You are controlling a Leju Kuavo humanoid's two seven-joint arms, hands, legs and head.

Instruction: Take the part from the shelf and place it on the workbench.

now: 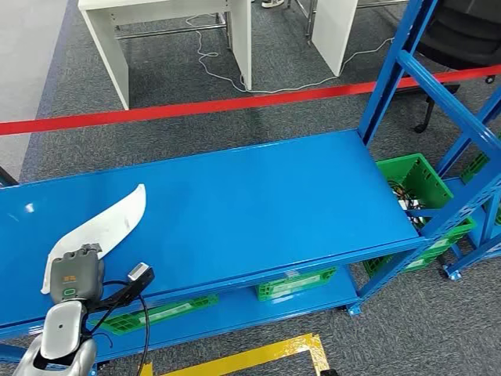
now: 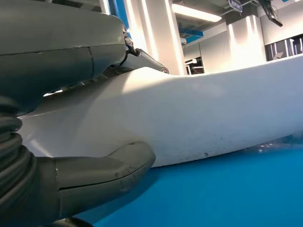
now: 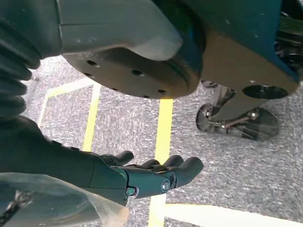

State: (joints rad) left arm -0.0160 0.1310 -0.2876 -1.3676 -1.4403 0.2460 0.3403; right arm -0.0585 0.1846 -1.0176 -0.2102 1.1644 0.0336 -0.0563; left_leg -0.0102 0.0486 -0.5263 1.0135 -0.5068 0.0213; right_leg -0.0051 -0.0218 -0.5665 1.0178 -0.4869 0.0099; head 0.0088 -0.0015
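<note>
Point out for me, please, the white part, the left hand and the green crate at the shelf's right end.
white part (image 1: pixel 115 219), head view, middle of its curved body.
left hand (image 1: pixel 75 276), head view, grey back of the hand.
green crate (image 1: pixel 420 176), head view, inner wall.

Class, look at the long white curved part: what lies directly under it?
The long white curved part rests on the blue metal shelf top. The left hand grips its near end, thumb below, so the surface beneath that end is covered.

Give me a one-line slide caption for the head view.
Left hand grips one end of the long white curved part lying on the blue shelf, green crates below.
</note>
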